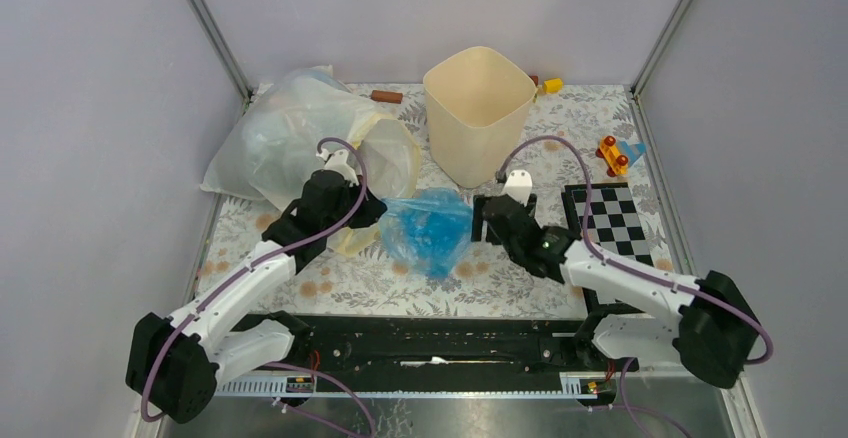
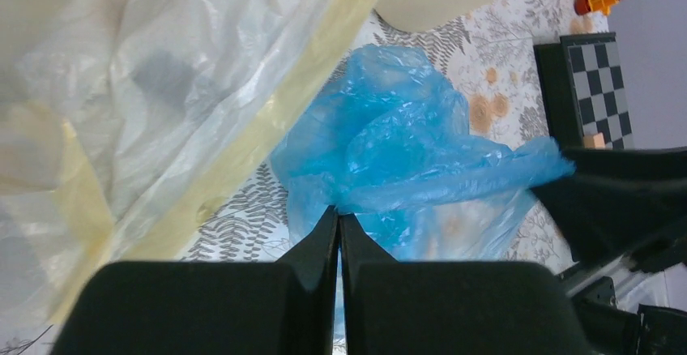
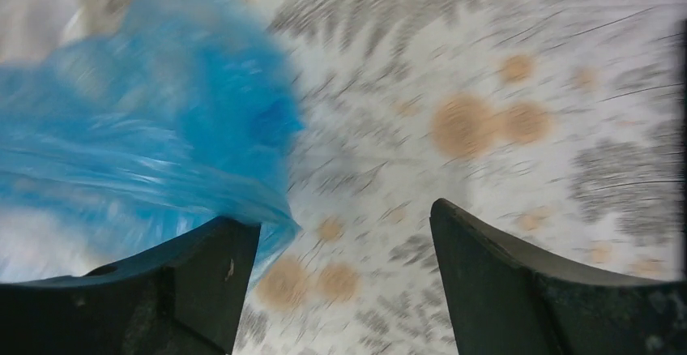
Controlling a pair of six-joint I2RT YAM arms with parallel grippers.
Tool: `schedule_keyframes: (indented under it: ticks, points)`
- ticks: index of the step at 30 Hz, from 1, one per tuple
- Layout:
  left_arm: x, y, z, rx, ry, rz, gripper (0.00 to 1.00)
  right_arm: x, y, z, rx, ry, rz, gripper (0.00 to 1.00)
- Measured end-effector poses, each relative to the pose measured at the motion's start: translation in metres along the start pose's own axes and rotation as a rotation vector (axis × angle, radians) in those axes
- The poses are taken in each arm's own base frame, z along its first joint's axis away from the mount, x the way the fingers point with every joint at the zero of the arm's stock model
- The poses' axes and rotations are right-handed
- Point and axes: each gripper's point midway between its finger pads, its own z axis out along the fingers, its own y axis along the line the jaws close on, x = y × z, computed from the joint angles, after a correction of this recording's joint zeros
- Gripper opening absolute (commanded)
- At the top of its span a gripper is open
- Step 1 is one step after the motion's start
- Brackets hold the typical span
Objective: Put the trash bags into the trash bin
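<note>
One light-blue trash bag [image 1: 430, 228] lies at frame centre, below one trash bin [image 1: 470, 143]. Left hand [image 2: 339, 213] pinches the bag's edge; right hand [image 3: 347, 224] is spread, beside the bag.

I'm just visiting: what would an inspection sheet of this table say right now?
Surface: floral cloth, lying flat.
Job's things: blue trash bag crumpled between the grippers, outside the upright cream bin.
Clutter: big clear-yellow bag, checkerboard, toy car.
Grippers: left gripper shut on the bag; right gripper open beside it.
Cables: purple cable loops over each arm.
Surroundings: plain grey walls.
</note>
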Motion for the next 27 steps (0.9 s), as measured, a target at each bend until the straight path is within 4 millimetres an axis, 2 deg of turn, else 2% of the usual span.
schedule_keyframes:
  ticks: [3, 6, 9, 13, 15, 20, 24, 27]
  points:
    - [-0.004, 0.011, -0.001, -0.026, -0.017, -0.019, 0.0, -0.03, -0.024, 0.012, 0.164, -0.042, 0.005, 0.82]
    - [-0.008, 0.024, -0.002, -0.057, -0.027, -0.039, 0.0, -0.05, -0.043, 0.013, 0.242, -0.081, 0.022, 0.83]
    - [-0.005, 0.029, -0.001, -0.069, -0.02, -0.046, 0.0, -0.058, -0.049, 0.011, 0.254, -0.097, 0.019, 0.84]
    - [-0.001, 0.031, -0.001, -0.072, -0.012, -0.047, 0.0, -0.06, -0.048, 0.009, 0.239, -0.089, -0.01, 0.86]
    - [0.0, 0.032, -0.001, -0.074, -0.01, -0.047, 0.0, -0.058, -0.043, 0.009, 0.201, -0.071, -0.02, 0.85]
    - [0.002, 0.032, 0.0, -0.071, -0.004, -0.047, 0.0, -0.048, -0.008, 0.002, -0.029, -0.03, -0.008, 0.85]
    - [0.002, 0.032, 0.0, -0.069, -0.003, -0.048, 0.0, -0.021, 0.012, 0.001, -0.19, 0.02, 0.005, 0.89]
    - [0.001, 0.031, 0.0, -0.068, -0.005, -0.048, 0.0, 0.01, 0.023, 0.002, -0.297, 0.083, 0.016, 0.95]
